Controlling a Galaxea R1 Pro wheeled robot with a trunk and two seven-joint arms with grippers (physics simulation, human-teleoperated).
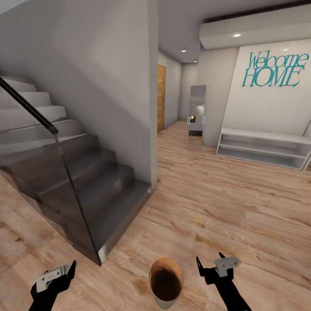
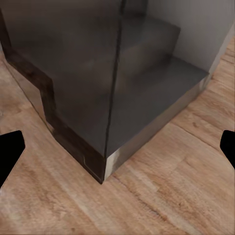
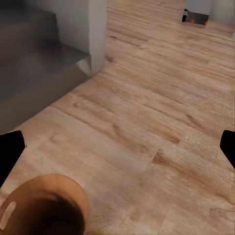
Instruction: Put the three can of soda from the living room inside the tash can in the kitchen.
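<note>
The tash can, a small round bin that is copper-brown inside and grey-beige outside, stands upright low in the head view between my two arms. Its inside is dark and I cannot tell what it holds. My left gripper hangs open and empty to its left, apart from it. On the other side, my right gripper is also open and empty, not touching it. The right wrist view has the tash can's rim close to the open gripper. The left gripper faces the stair's bottom step. The cans of soda are out of view.
A grey staircase with a glass railing rises at the left, ending at a wall corner. Light wood floor runs ahead into a hallway with a wooden door. A low white shelf stands at the right wall.
</note>
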